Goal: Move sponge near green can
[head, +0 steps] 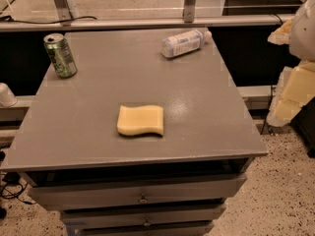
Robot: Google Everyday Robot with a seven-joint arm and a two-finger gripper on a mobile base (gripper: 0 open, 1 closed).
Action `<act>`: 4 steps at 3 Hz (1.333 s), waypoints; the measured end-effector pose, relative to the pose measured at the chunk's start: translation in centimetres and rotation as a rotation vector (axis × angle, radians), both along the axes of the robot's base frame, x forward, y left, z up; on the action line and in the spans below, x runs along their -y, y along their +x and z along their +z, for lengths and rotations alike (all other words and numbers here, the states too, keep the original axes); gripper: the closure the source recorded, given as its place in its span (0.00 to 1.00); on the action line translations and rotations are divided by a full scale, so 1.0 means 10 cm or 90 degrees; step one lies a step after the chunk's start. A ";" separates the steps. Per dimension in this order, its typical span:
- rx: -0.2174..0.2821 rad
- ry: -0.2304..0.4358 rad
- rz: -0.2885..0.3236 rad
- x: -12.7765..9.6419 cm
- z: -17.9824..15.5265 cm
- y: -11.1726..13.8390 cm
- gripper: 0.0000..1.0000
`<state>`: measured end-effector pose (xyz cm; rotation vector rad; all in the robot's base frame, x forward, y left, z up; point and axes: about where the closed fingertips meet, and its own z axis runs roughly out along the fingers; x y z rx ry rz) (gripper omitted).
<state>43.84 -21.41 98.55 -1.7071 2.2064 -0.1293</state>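
The pale yellow sponge [141, 120] lies flat on the grey table top [206, 107], near the middle and toward the front edge. The green can [60, 55] stands upright at the table's far left corner, well apart from the sponge. My gripper [287, 65] hangs off the table's right side, at the right edge of the view. It is raised above floor level and far from both the sponge and the can. Its pale yellow blocky fingers [294, 90] stand apart and hold nothing.
A clear plastic bottle with a white label [183, 43] lies on its side at the far right of the table. Drawers [142, 198] sit below the front edge. A white object [6, 95] sits on a ledge to the left. Speckled floor lies at the right.
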 end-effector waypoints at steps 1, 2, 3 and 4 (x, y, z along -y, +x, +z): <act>0.006 0.005 0.001 -0.02 0.00 0.00 0.00; 0.019 0.062 0.018 -0.24 -0.12 0.06 0.00; 0.041 0.151 0.072 -0.72 -0.30 0.12 0.00; 0.047 0.240 0.121 -1.22 -0.52 0.17 0.00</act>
